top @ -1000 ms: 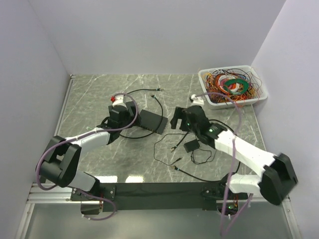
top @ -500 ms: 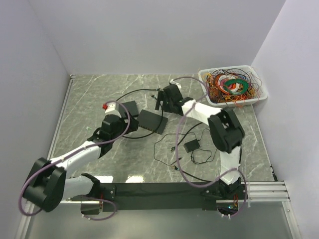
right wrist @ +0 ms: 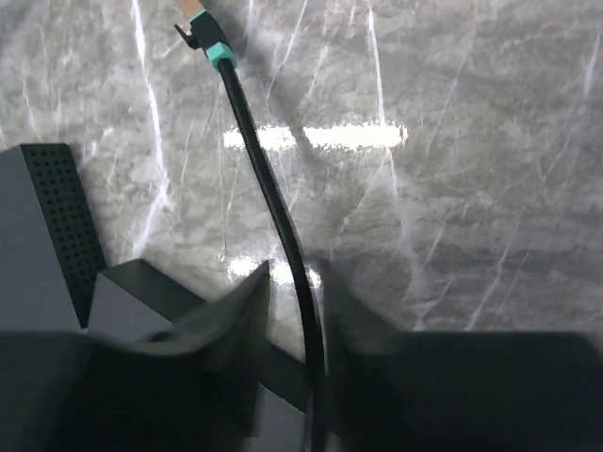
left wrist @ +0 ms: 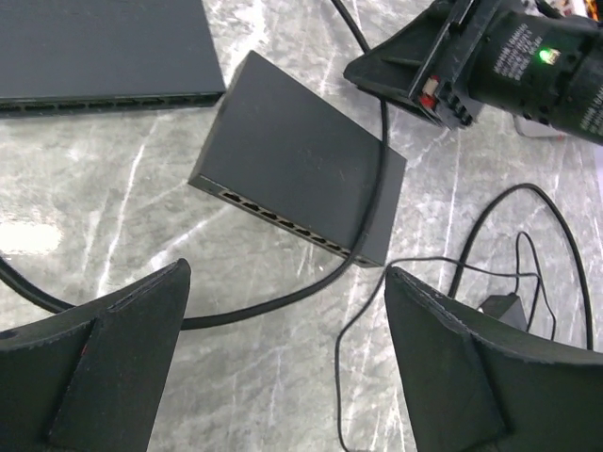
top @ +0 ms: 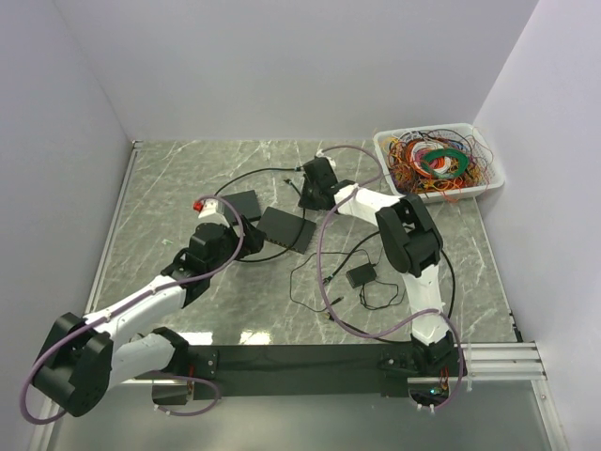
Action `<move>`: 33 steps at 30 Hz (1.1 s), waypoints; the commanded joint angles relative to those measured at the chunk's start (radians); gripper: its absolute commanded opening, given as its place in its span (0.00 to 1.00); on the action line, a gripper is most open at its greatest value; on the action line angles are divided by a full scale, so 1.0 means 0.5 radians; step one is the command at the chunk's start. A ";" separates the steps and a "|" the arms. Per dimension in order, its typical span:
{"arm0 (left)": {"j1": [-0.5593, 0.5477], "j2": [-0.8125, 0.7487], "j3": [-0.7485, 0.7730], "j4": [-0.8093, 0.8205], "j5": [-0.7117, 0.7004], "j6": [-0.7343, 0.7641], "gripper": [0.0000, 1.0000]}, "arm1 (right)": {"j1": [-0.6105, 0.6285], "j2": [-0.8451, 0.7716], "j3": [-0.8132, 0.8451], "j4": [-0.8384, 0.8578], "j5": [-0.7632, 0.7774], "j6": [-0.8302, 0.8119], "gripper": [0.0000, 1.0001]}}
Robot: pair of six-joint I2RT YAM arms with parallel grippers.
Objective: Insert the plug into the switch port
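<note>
While I watch the right wrist feed: plug, teal boot, lies on the table ahead of the right gripper | its blurred fingers straddle the black cable; can't tell if they pinch it | left gripper spread wide, released, above the switch

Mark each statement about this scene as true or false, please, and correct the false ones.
1. The left gripper is open above a switch. True.
2. The plug sits in a port of the switch. False: it lies free on the table.
3. The black cable runs between the fingers of the right gripper. True.
4. The wire bin stands at the near left corner. False: it stands at the far right corner.
</note>
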 commanded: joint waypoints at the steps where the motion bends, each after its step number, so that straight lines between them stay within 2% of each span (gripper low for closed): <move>1: -0.039 -0.088 -0.025 0.006 -0.005 -0.044 0.90 | -0.021 -0.014 -0.015 0.144 -0.078 0.038 0.18; 3: -0.067 -0.118 -0.025 -0.040 -0.042 -0.047 0.89 | -0.021 -0.084 -0.070 0.209 -0.115 0.013 0.04; 4: -0.076 -0.155 -0.019 -0.065 -0.058 -0.047 0.89 | -0.021 -0.121 -0.094 0.236 -0.115 -0.008 0.00; 9: -0.095 -0.315 -0.022 -0.132 -0.101 -0.007 0.91 | 0.010 -0.477 -0.113 0.234 -0.268 -0.103 0.00; 13: -0.095 -0.572 -0.012 -0.132 -0.043 -0.013 0.92 | 0.221 -0.793 -0.149 0.065 -0.311 -0.330 0.00; 16: -0.098 -0.747 -0.012 -0.144 -0.027 -0.041 0.88 | 0.417 -1.139 -0.446 0.089 -0.192 -0.370 0.00; 17: -0.095 -0.781 -0.012 -0.160 -0.027 -0.050 0.88 | 0.461 -1.231 -0.642 0.111 -0.167 -0.349 0.00; 19: -0.095 -0.897 -0.031 -0.151 0.000 -0.059 0.85 | 0.537 -1.495 -0.866 0.254 -0.197 -0.294 0.00; 20: -0.098 -0.943 -0.049 -0.126 0.073 -0.062 0.84 | 0.614 -1.654 -1.083 0.288 -0.222 -0.218 0.00; 21: -0.095 -1.056 -0.113 -0.093 0.126 -0.069 0.84 | 0.648 -1.735 -1.192 0.444 -0.237 -0.190 0.00; 23: -0.098 -1.186 -0.202 0.057 0.230 -0.087 0.85 | 0.758 -1.943 -1.440 0.531 -0.201 -0.122 0.00; 27: -0.095 -1.565 -0.392 0.132 0.368 -0.151 0.88 | 0.863 -2.204 -1.689 0.635 -0.130 -0.076 0.00; 30: -0.098 -1.722 -0.417 0.058 0.384 -0.167 0.91 | 0.884 -2.346 -1.791 0.654 -0.136 -0.051 0.00; 33: -0.098 -1.742 -0.433 0.033 0.402 -0.182 0.91 | 0.909 -2.441 -1.858 0.706 -0.182 -0.061 0.00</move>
